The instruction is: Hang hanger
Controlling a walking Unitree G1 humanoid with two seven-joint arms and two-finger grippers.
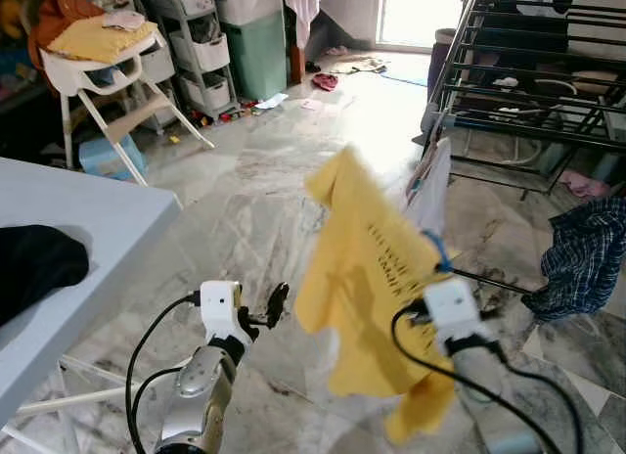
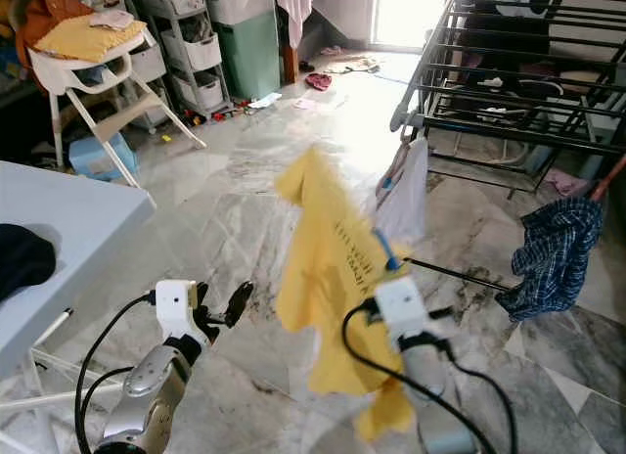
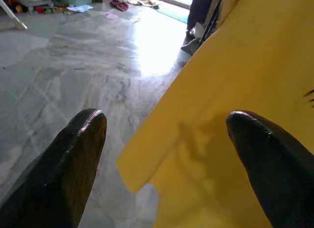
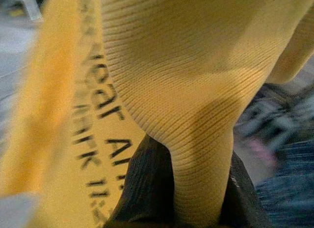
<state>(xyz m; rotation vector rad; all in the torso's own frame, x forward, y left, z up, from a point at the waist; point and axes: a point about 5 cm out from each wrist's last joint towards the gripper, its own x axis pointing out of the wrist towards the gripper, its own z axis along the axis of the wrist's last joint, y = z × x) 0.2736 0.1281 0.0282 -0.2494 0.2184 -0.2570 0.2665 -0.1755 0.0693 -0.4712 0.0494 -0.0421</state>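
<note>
A yellow shirt with black lettering hangs in mid-air over the floor, and a bit of a blue hanger shows at its right edge. My right gripper is shut on a fold of the yellow cloth, which its black fingers pinch. The rest of that hand sits in front of the shirt. My left gripper is open just left of the shirt's lower edge, nothing between its fingertips. The black drying rack stands at the far right.
A white cloth hangs from the rack's near corner and a blue plaid garment droops from its right side. A light blue table with a black garment is at my left. A high chair and storage bins stand behind.
</note>
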